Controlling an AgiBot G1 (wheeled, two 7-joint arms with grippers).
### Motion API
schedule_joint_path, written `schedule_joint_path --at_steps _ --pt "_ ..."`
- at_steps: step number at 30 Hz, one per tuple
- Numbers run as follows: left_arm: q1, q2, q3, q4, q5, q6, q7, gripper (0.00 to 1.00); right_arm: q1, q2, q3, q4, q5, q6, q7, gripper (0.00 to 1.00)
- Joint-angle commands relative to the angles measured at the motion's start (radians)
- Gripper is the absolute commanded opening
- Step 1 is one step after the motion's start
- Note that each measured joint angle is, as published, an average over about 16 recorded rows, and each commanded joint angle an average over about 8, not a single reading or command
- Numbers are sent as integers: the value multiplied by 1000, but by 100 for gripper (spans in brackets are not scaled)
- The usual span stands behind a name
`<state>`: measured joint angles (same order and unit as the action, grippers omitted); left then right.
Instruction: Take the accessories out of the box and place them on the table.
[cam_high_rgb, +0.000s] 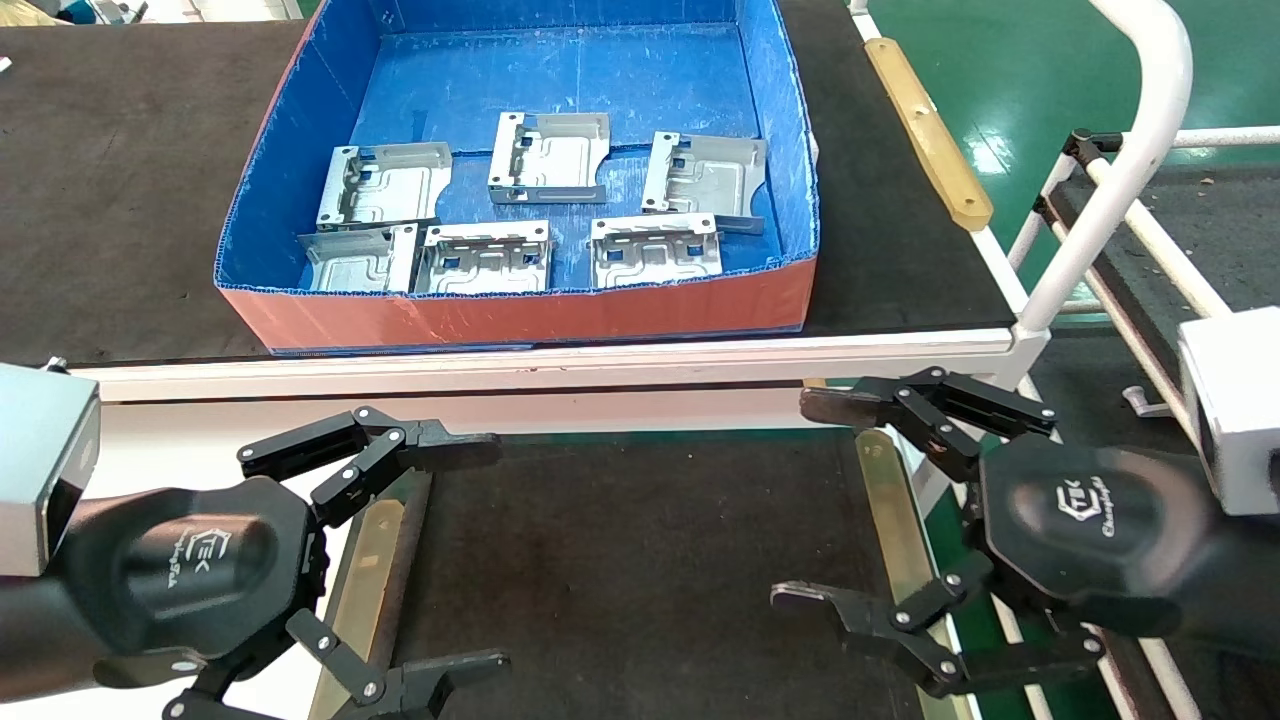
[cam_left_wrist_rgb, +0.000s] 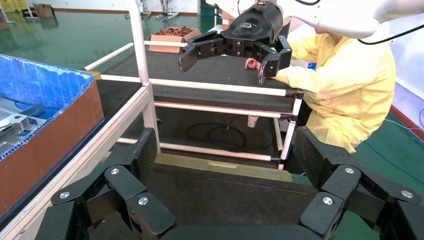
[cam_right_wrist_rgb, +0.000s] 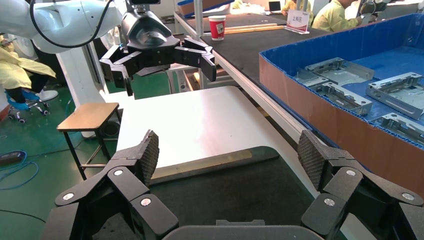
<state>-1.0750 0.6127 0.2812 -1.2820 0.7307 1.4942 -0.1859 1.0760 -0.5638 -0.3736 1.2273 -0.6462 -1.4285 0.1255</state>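
Nearest, the left black gripper (cam_high_rgb: 470, 555) and the right one (cam_high_rgb: 815, 500), both marked "TEK", hover over the black-matted desk (cam_high_rgb: 640, 560), jaws spread wide and empty. Beyond, six silver stamped sheet-metal plates (cam_high_rgb: 548, 157) lie flat in the shallow blue corrugated-plastic box (cam_high_rgb: 520, 310). They look stiff, light and slick; a raised bent edge seems the best hold.

My head camera looks down on the box (cam_high_rgb: 520, 300) and table (cam_high_rgb: 620, 560). Both wrist cameras sit low over the table, facing each other across it.
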Motion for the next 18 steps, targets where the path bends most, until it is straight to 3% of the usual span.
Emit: schedule_joint_path --at_steps 1,18 --pt "0 0 0 0 0 0 0 100 0 0 0 0 0 0 0 100" --pt "1 0 1 2 0 -3 -4 100 0 0 0 0 0 0 0 100"
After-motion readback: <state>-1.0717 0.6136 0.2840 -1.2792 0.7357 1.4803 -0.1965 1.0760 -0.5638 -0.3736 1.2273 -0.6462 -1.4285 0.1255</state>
